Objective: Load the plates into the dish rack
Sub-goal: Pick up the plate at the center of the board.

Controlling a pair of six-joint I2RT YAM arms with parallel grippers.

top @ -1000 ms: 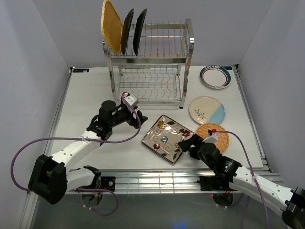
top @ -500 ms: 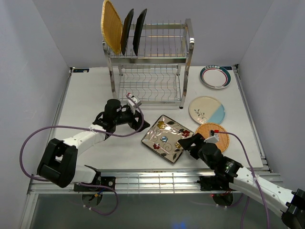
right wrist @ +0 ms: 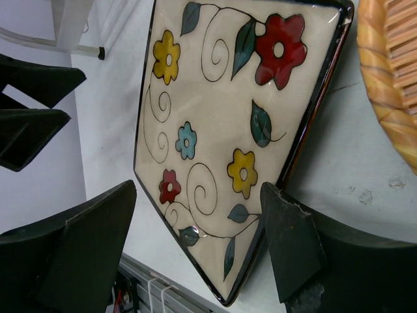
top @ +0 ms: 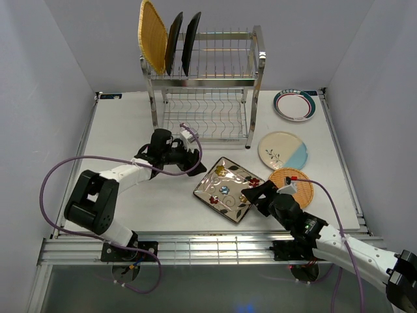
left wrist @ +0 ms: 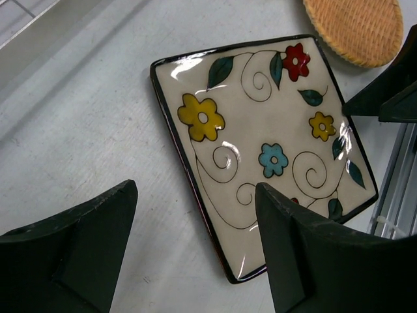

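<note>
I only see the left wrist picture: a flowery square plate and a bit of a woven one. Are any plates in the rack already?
Observer: Yes, three stand in the top tier of the shiny steel wire dish rack: one woven orange-tan plate and two black plates.
Operator: Any more lying flat?
Observer: Two round ones, far right: a teal-rimmed white plate and a cream-and-blue plate.
Operator: What's that black thing at my right edge?
Observer: The right gripper, jaws open, at the cream floral square plate, by its corner.

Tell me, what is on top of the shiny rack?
Three plates stand upright on its top shelf: a woven tan plate, then two black plates. The black ones show only edges, hiding any pattern.
</note>
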